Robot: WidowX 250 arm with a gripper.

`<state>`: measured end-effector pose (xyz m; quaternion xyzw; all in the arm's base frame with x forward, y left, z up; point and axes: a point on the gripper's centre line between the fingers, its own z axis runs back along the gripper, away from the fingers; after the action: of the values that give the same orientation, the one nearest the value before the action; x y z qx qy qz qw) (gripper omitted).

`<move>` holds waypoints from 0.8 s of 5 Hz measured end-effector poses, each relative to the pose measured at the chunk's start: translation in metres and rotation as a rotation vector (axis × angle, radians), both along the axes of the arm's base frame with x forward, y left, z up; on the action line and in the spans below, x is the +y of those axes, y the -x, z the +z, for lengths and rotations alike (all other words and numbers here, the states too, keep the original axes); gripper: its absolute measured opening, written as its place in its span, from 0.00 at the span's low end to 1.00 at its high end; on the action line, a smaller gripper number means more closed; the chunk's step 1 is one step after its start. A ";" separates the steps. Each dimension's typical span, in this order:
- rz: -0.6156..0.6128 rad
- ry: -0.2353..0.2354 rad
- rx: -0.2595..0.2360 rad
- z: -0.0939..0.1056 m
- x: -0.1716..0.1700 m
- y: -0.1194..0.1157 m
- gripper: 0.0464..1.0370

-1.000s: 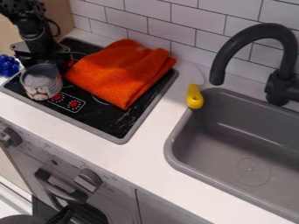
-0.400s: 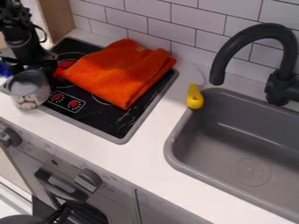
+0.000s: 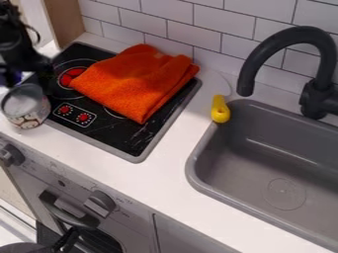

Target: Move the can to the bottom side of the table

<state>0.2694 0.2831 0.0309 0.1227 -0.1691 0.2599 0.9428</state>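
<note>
Holding can — at stovetop edge

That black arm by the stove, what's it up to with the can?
It's a robot arm, and it seems to be handling the can, though its grip isn't clear from here. The job is to bring the can to the bottom side of the counter. Right now the can is at the front left corner of the stovetop, where an orange cloth lies.
</note>
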 end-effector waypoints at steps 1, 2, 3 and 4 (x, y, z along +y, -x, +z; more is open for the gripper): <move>0.016 -0.003 -0.040 0.004 0.004 -0.021 0.96; 0.043 -0.004 -0.067 0.009 0.003 -0.039 0.96; 0.063 -0.005 -0.078 0.018 0.003 -0.054 0.96; 0.047 0.003 -0.052 0.018 -0.003 -0.055 0.96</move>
<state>0.3246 0.2799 0.0485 0.1184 -0.1900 0.2854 0.9319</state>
